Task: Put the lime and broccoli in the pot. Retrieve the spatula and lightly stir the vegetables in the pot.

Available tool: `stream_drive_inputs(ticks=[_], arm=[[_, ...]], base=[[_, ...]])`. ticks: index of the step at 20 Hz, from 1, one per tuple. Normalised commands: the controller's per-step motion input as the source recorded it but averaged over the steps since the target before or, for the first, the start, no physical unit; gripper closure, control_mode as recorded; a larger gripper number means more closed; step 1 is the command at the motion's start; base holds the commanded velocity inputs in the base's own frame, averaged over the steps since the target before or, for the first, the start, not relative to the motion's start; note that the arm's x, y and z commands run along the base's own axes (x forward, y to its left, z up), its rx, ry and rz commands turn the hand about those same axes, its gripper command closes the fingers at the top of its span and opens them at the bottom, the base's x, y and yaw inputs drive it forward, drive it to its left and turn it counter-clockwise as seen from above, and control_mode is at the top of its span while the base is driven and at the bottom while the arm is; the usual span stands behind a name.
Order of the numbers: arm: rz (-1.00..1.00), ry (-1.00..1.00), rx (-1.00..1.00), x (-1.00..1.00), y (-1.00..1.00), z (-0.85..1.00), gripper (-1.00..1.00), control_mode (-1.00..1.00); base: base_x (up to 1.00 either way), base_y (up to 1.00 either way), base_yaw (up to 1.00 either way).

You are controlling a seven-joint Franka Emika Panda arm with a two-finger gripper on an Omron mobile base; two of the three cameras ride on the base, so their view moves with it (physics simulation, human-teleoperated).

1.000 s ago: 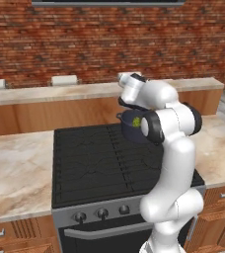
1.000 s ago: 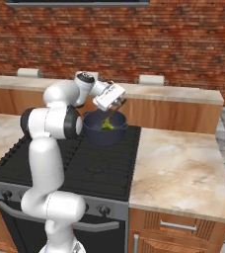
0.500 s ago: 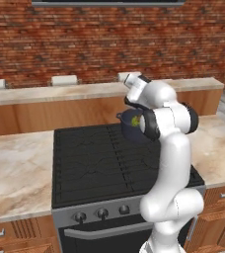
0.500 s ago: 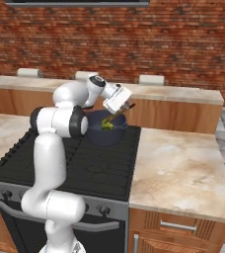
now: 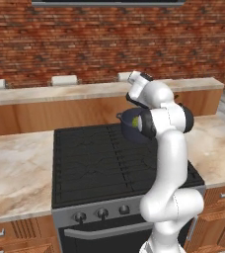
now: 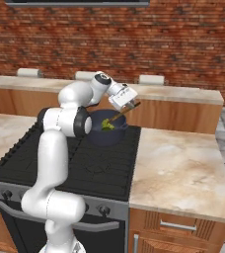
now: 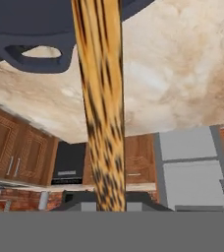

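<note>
Spatula (image 6: 118,116), the light-brown wooden one with the long thin handle, is pinched tight in the robot's two-finger gripper (image 6: 132,105), whose dark tips are squeezed together on the handle. In the right base view the gripper sits up and to the right of the dark navy round pot (image 6: 104,128), just past its rim. The handle slants from the gripper down and to the left, with its far end inside the pot. In the hand view the handle (image 7: 100,103) runs straight away from the gripper toward the pot's short side handle (image 7: 33,56). A bit of bright green (image 6: 107,126) shows inside the pot by the spatula's end; I cannot tell if it is the lime or the broccoli. I think stirring is the step now. The pot stands at the back of the black stove (image 5: 94,163). A pale stone counter (image 6: 183,168) lies beside it, and nothing stands in the way.
</note>
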Motion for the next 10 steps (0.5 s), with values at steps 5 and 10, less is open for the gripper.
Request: stream_drive_inputs(ticks=[5,10], arm=[[0.00,0.14,0.00,-0.28,-0.02,0.00,1.00,-1.00],[0.00,0.17,0.00,-0.18,0.00,0.00,1.00,-1.00]], base=[[0.00,0.00,0.00],[0.00,0.00,0.00]])
